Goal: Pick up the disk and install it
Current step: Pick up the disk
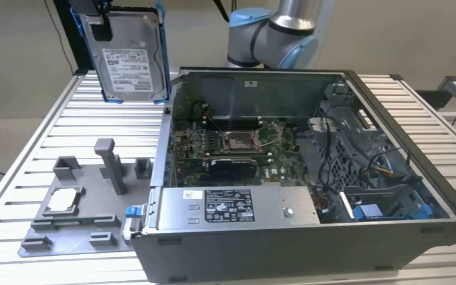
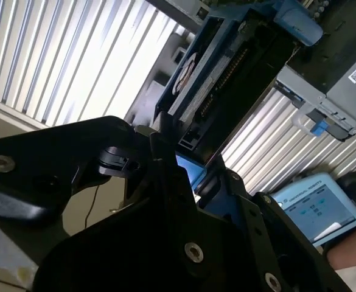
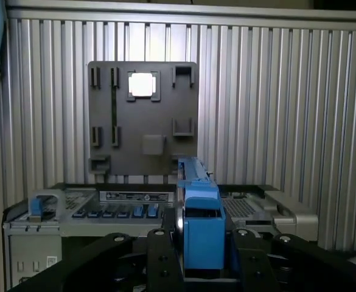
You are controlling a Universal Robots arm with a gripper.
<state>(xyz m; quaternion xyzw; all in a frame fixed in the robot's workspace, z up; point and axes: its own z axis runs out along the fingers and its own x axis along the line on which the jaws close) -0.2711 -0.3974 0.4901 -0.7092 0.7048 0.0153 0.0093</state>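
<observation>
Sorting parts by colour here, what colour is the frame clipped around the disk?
Blue. The frame around the disk shows best in the exterior view.

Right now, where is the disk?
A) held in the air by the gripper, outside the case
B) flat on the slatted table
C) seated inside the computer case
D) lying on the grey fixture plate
A: in the exterior view the disk hangs upright in the gripper, above the table, clear of the grey fixture plate and outside the open computer case.
</observation>
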